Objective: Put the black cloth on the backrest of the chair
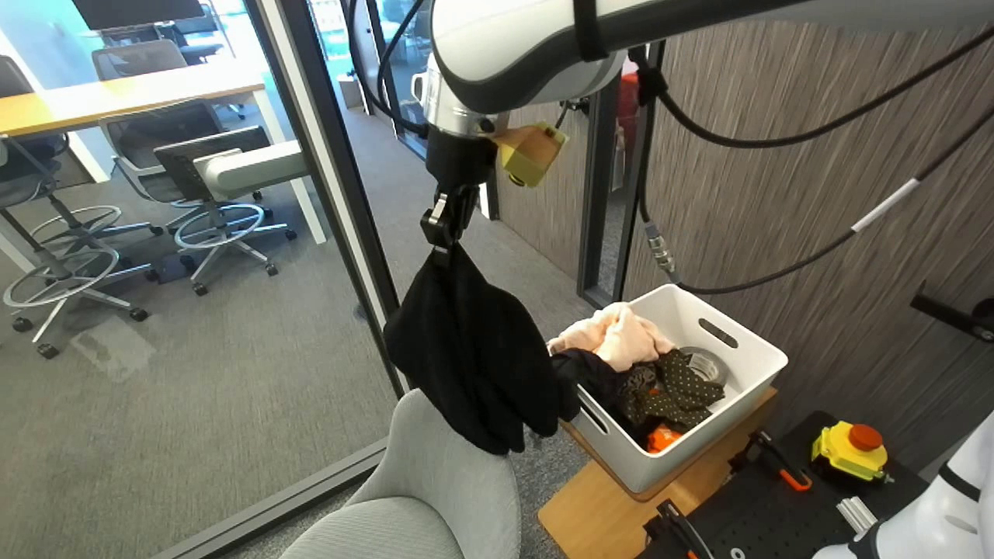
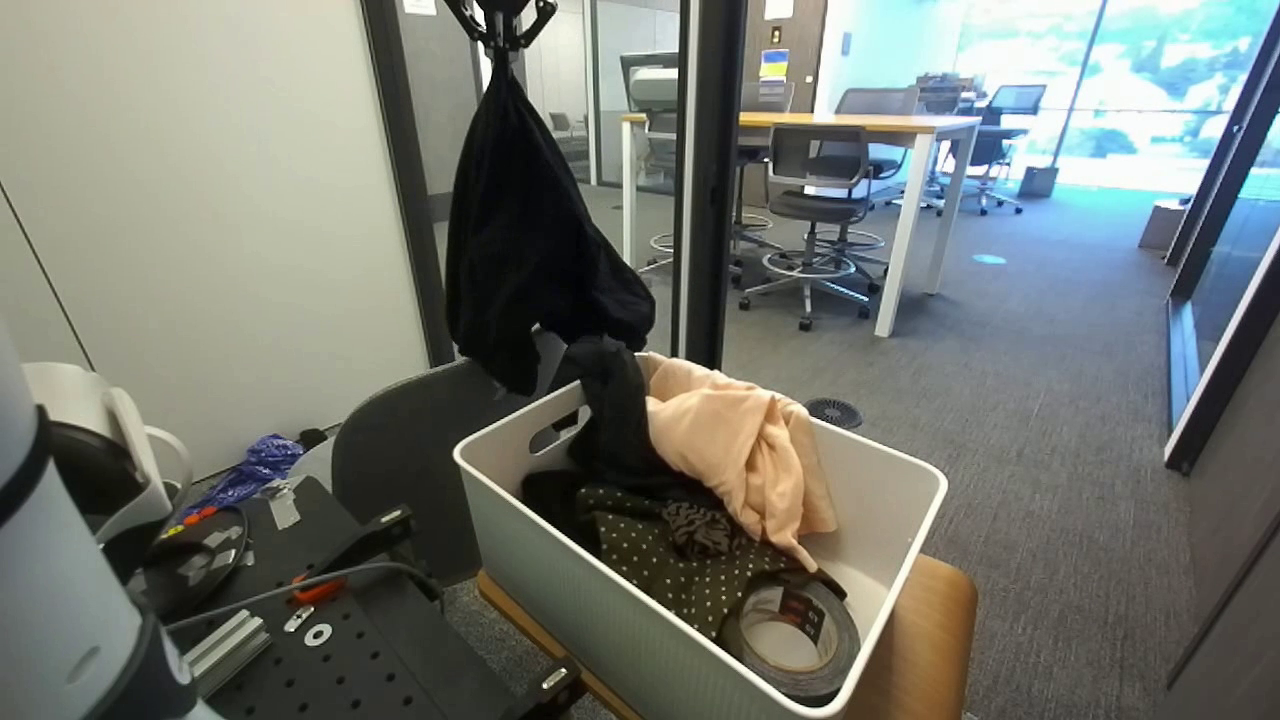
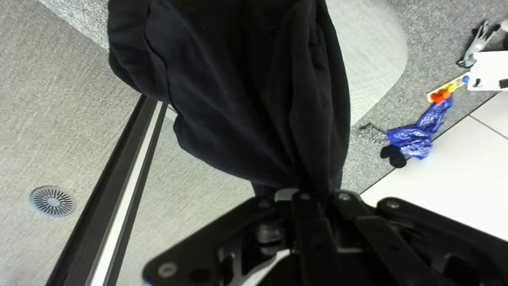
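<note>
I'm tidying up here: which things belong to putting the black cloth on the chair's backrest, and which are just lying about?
Part of the job:
black cloth, hanging from the end effector
light-grey chair backrest

Just lying about:
peach cloth, polka-dot cloth, tape roll, in white bin
blue bandana, on carpet

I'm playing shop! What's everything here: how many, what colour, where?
black cloth: one, black, hanging from gripper
backrest of the chair: one, grey, beside bin
bin: one, white, on wood
peach cloth: one, peach, in bin
spotted cloth: one, dark, in bin
dark fabric: count unclear, black, in bin
tape roll: one, grey, in bin
blue cloth: one, blue, on floor
button box: one, yellow, on board
office chairs: several, dark, around table
arm: one, white, overhead
gripper: one, black, below arm
</note>
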{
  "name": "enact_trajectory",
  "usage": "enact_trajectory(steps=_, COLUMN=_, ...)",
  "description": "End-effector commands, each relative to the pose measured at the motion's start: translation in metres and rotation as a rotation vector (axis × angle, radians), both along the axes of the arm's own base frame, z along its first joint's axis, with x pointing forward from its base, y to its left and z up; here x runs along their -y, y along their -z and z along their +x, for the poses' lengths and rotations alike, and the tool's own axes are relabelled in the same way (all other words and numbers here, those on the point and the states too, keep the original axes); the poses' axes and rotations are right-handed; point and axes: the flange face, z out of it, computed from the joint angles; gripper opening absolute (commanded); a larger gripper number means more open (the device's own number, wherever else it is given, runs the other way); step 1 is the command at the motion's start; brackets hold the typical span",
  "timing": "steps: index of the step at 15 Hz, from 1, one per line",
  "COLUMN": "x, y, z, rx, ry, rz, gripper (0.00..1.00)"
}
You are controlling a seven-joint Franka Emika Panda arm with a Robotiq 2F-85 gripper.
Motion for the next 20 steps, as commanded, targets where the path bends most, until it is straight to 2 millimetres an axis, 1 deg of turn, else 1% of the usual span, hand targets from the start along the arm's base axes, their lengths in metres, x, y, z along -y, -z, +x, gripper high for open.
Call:
enact_trajectory(steps=1, x=-0.023, y=0.002, z=0.018, rx=-0.035, ry=-0.069, rz=0.001, gripper=0.03)
enact_trajectory(steps=3, x=-0.035, y=0.022, z=0.022, rx=-0.082, ry=-0.107, rz=0.003, gripper=0.03)
enact_trajectory(steps=5, x=-0.049, y=0.045, z=0.021, rx=-0.143, ry=-0.155, rz=0.0, gripper=0.03)
enact_trajectory(steps=8, x=-0.073, y=0.083, z=0.008, rx=-0.226, ry=-0.22, rz=-0.033, gripper=0.03)
enact_trajectory(steps=10, x=-0.089, y=0.105, z=-0.001, rx=-0.28, ry=-0.254, rz=-0.057, gripper=0.03)
enact_trajectory(steps=12, x=-0.104, y=0.121, z=-0.01, rx=-0.325, ry=-0.286, rz=-0.077, gripper=0.03)
enact_trajectory(steps=15, x=-0.123, y=0.146, z=-0.018, rx=-0.39, ry=-0.328, rz=-0.101, gripper=0.03)
enact_trajectory(steps=18, x=-0.132, y=0.163, z=-0.019, rx=-0.437, ry=-0.349, rz=-0.113, gripper=0.03)
enact_trajectory(steps=20, x=-0.133, y=0.174, z=-0.014, rx=-0.462, ry=-0.353, rz=-0.12, gripper=0.03)
